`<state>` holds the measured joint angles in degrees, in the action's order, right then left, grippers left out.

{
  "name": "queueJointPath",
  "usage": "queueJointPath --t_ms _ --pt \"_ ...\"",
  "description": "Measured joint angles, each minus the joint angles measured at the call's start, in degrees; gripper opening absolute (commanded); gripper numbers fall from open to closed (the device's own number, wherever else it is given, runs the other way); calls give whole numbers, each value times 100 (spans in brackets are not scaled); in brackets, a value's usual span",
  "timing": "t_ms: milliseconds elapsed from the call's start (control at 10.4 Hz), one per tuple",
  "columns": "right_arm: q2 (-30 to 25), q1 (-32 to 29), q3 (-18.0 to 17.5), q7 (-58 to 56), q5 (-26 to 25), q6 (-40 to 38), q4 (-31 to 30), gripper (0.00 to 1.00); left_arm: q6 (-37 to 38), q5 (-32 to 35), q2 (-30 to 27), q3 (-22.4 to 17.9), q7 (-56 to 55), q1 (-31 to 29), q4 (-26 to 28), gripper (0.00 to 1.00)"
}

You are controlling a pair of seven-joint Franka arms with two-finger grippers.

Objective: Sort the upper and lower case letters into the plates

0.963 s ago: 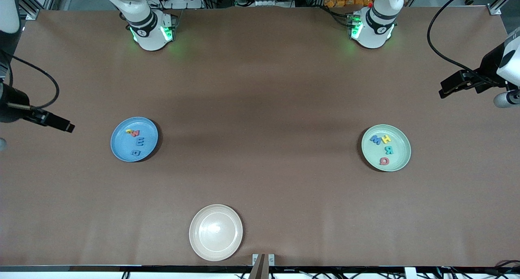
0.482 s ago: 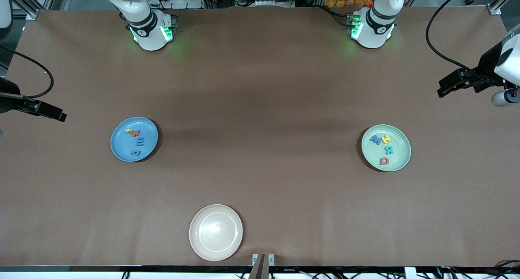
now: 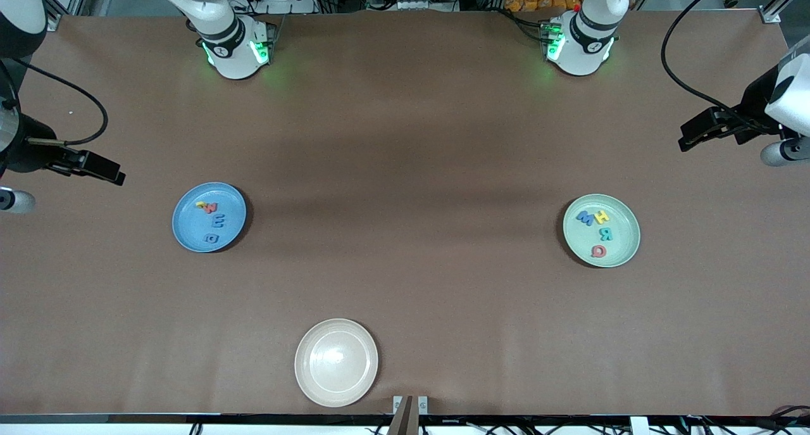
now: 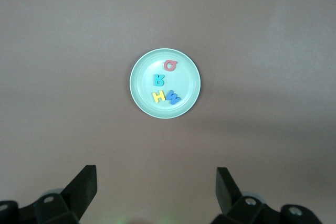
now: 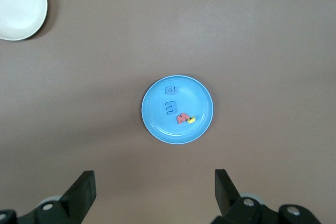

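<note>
The sky blue plate (image 3: 190, 229) lies toward the right arm's end of the table and holds several small letters (image 3: 218, 220), among them a red one (image 5: 182, 117) touching a yellow one (image 5: 191, 120). The mint green plate (image 3: 623, 245) lies toward the left arm's end and holds several letters too: blue (image 4: 174, 98), yellow (image 4: 158, 96), teal (image 4: 159, 81) and red (image 4: 170, 65). My right gripper (image 5: 155, 178) hangs open and empty high over bare table beside the blue plate. My left gripper (image 4: 156, 174) hangs open and empty high beside the mint plate.
An empty cream plate (image 3: 336, 362) sits near the table's front edge, also seen as the cream plate (image 5: 18, 3) in the right wrist view. The right arm (image 3: 19, 150) and left arm (image 3: 781, 106) stand over the two ends of the brown table (image 3: 405, 169).
The right arm's hand has shifted a little at its end of the table, first away from the blue plate and then back. The left hand has hardly moved. Plates and letters have not moved.
</note>
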<state>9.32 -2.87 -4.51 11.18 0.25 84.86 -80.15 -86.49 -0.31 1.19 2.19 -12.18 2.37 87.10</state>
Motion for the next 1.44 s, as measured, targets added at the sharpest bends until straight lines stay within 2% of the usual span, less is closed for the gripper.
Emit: queueJointPath --t_ms 385,1445 --pt "-138 -1 29 -716 5 -29 -56 100 -68 0 -45 124 99 -5 32 100" --pt "-135 -2 35 -738 -134 -16 -148 100 -272 3 -46 163 233 -21 71 100"
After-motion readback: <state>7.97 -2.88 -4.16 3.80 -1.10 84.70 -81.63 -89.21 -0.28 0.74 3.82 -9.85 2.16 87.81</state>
